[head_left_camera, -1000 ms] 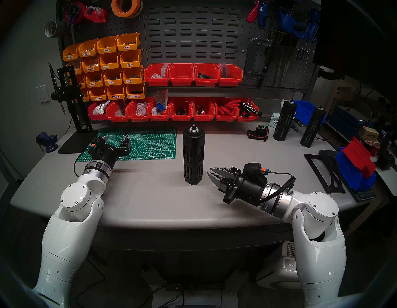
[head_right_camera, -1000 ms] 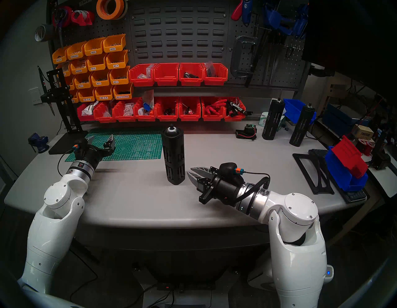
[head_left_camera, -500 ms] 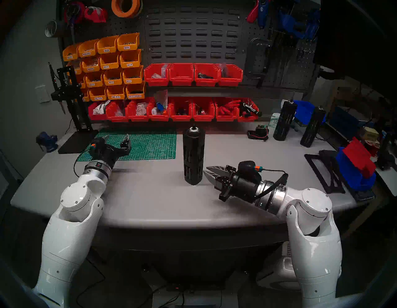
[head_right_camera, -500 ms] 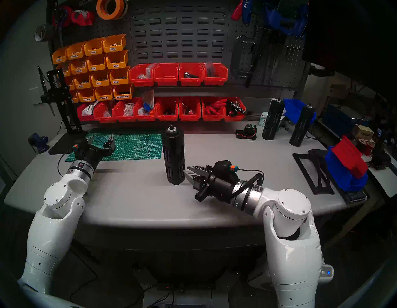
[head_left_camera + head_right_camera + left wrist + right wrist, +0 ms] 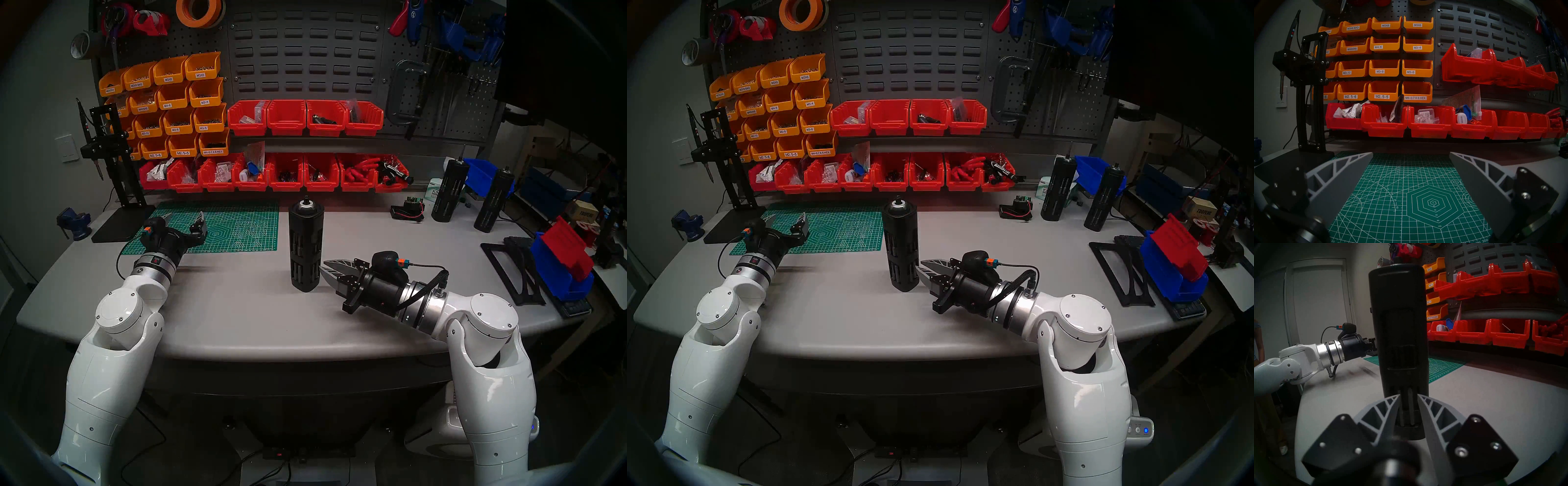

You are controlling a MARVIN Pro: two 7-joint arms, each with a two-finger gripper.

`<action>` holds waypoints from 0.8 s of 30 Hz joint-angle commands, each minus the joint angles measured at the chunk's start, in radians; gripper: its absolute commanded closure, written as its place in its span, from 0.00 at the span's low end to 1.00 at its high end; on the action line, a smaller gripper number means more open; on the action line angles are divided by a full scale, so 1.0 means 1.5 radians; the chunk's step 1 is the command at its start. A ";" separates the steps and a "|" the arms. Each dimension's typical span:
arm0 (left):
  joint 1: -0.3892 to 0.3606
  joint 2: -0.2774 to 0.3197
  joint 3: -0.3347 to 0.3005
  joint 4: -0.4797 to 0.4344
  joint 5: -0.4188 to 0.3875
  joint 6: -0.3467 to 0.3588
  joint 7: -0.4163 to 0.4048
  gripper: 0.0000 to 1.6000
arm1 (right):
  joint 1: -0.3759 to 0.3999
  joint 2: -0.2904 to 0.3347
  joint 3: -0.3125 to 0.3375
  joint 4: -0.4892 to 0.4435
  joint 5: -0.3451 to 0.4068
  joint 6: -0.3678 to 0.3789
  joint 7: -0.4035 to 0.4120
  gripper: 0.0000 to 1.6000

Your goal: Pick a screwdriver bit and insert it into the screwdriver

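Note:
The screwdriver [image 5: 305,244] [image 5: 901,244] is a tall black slotted cylinder standing upright mid-table, with a silver-ringed socket on top. In the right wrist view the screwdriver [image 5: 1400,327] fills the centre. Thin dark rods, seemingly screwdriver bits [image 5: 1410,404], stand upright inside its lowest slot. My right gripper [image 5: 323,265] [image 5: 919,265] [image 5: 1409,396] lies level, with its tips at the cylinder's lower right side. Its jaws stand a narrow gap apart, framing that slot, and I see nothing pinched. My left gripper [image 5: 184,217] [image 5: 787,219] [image 5: 1411,154] hangs wide open and empty over the green mat [image 5: 1407,195].
Two more black cylinders [image 5: 448,190] [image 5: 492,200] stand at the back right. A black stand [image 5: 112,163] holding a pen-shaped tool is at the back left. Red bins [image 5: 288,173] line the rear. A black frame [image 5: 512,268] and blue and red bins [image 5: 563,268] sit at the right.
My right arm has moved left, bringing its fingertips from a short way off up to the cylinder's lower side, with the jaw gap unchanged. The left arm has not moved.

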 commanded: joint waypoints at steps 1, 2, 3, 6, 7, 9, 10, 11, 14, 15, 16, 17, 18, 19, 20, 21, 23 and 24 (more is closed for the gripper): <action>-0.015 0.000 -0.006 -0.018 -0.001 -0.010 0.000 0.00 | 0.018 0.000 -0.006 -0.010 -0.002 -0.005 -0.001 0.55; -0.015 0.000 -0.006 -0.018 -0.001 -0.010 0.000 0.00 | 0.019 0.000 -0.007 -0.009 -0.003 -0.005 -0.001 0.55; -0.015 0.000 -0.006 -0.018 -0.001 -0.010 0.000 0.00 | 0.019 0.000 -0.008 -0.008 -0.003 -0.005 -0.002 0.54; -0.015 0.000 -0.006 -0.018 -0.001 -0.010 0.000 0.00 | 0.021 -0.001 -0.011 -0.008 -0.005 -0.005 -0.005 0.55; -0.015 0.000 -0.006 -0.018 -0.001 -0.010 0.000 0.00 | 0.021 -0.001 -0.012 -0.007 -0.006 -0.005 -0.006 0.55; -0.015 0.000 -0.006 -0.018 -0.001 -0.010 0.000 0.00 | 0.021 -0.002 -0.014 -0.007 -0.007 -0.005 -0.010 0.55; -0.015 0.000 -0.006 -0.018 -0.001 -0.010 0.000 0.00 | 0.021 -0.004 -0.015 -0.008 -0.008 -0.005 -0.012 0.55; -0.015 0.000 -0.006 -0.018 -0.001 -0.010 0.000 0.00 | 0.021 -0.004 -0.015 -0.008 -0.008 -0.005 -0.014 0.55; -0.015 0.000 -0.006 -0.018 -0.001 -0.010 0.000 0.00 | 0.021 -0.004 -0.016 -0.008 -0.009 -0.005 -0.017 0.55; -0.015 0.000 -0.006 -0.018 -0.001 -0.010 0.000 0.00 | 0.021 -0.005 -0.017 -0.007 -0.009 -0.006 -0.018 0.55; -0.015 0.000 -0.006 -0.018 -0.001 -0.010 0.000 0.00 | 0.022 -0.005 -0.018 -0.006 -0.009 -0.006 -0.019 0.55; -0.015 0.000 -0.006 -0.018 -0.001 -0.010 0.000 0.00 | 0.023 -0.005 -0.019 -0.005 -0.010 -0.006 -0.020 0.55; -0.015 0.000 -0.006 -0.018 -0.001 -0.010 0.000 0.00 | 0.024 -0.005 -0.021 -0.005 -0.011 -0.007 -0.022 0.55; -0.015 0.000 -0.006 -0.018 -0.001 -0.010 0.000 0.00 | 0.025 -0.005 -0.022 -0.004 -0.011 -0.007 -0.023 0.55; -0.015 0.000 -0.006 -0.018 -0.001 -0.010 0.000 0.00 | 0.026 -0.006 -0.024 -0.002 -0.011 -0.007 -0.024 0.56; -0.015 0.000 -0.006 -0.018 -0.001 -0.010 0.000 0.00 | 0.027 -0.006 -0.025 -0.002 -0.012 -0.007 -0.025 0.56; -0.015 0.000 -0.006 -0.018 -0.001 -0.010 0.000 0.00 | 0.028 -0.006 -0.028 0.000 -0.013 -0.008 -0.027 0.56; -0.015 0.000 -0.006 -0.018 -0.001 -0.010 0.000 0.00 | 0.029 -0.006 -0.030 0.000 -0.013 -0.008 -0.028 0.56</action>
